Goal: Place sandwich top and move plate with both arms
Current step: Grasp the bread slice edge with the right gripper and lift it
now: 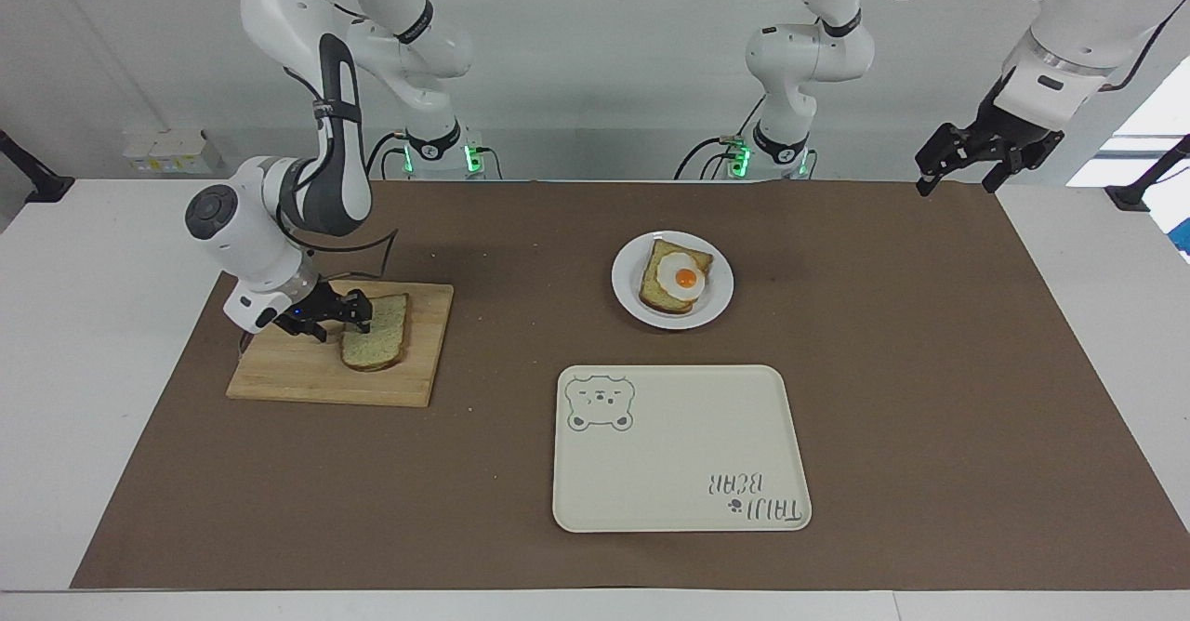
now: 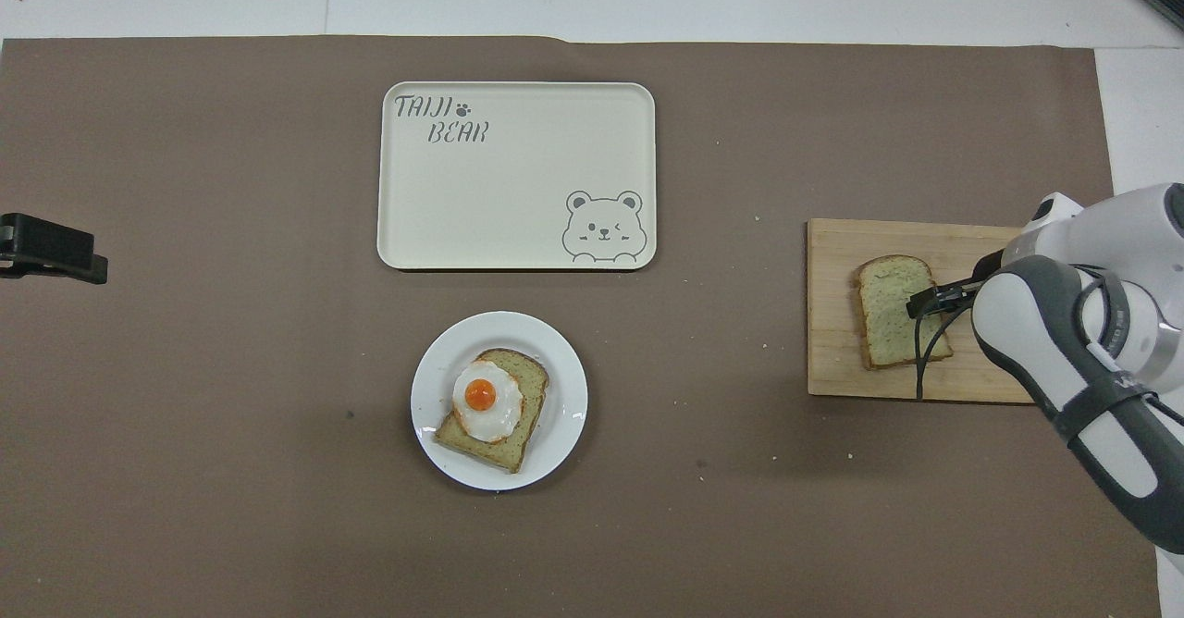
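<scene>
The right end effector (image 1: 358, 317) is low at the edge of the sandwich top (image 1: 376, 331) on the cutting board (image 1: 279, 379), its finger spread unclear, with the grasp not yet closed; next, grip, lift and carry it to the plate (image 1: 628, 294), while the left end effector (image 1: 967, 164) waits aloft.

A white desk (image 1: 84, 342) is covered across most of its top by a brown paper sheet (image 1: 930, 370). A plain pale grey wall (image 1: 604, 54) fills the upper frame. Bright window light (image 1: 1148, 119) enters at the upper right edge. A white socket box (image 1: 165, 149) sits at upper left.
</scene>
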`<action>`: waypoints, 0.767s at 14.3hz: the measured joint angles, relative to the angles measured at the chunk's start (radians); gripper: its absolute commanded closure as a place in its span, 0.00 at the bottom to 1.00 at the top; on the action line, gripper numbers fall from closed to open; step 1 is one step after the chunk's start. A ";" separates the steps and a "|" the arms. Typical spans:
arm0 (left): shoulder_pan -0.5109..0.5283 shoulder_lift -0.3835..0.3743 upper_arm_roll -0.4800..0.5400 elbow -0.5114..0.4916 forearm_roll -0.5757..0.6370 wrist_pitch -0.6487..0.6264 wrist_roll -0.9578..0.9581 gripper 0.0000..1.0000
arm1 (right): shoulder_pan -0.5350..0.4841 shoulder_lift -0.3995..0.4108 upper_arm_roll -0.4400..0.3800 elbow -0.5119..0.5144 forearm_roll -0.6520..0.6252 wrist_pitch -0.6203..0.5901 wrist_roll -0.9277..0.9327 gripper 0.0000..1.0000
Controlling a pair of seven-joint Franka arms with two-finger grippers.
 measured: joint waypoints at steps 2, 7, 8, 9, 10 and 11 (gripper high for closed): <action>0.000 0.000 0.000 0.000 0.000 0.000 0.000 0.00 | 0.001 0.000 0.002 0.000 0.007 0.000 0.000 0.88; 0.000 0.000 0.000 0.000 0.000 0.000 0.000 0.00 | 0.001 -0.004 0.002 0.001 0.014 -0.001 0.019 1.00; 0.000 0.000 0.000 0.000 0.000 0.000 0.000 0.00 | 0.001 -0.004 0.002 0.001 0.014 -0.001 0.024 1.00; 0.000 0.000 0.000 0.000 0.000 0.000 0.000 0.00 | 0.001 -0.004 0.002 0.001 0.014 -0.001 0.024 1.00; 0.000 0.000 0.000 0.000 0.000 0.000 0.000 0.00 | 0.001 -0.004 0.002 0.001 0.014 -0.001 0.024 1.00; 0.000 0.000 0.000 0.000 0.000 0.000 0.000 0.00 | 0.001 -0.004 0.002 0.001 0.014 -0.001 0.024 1.00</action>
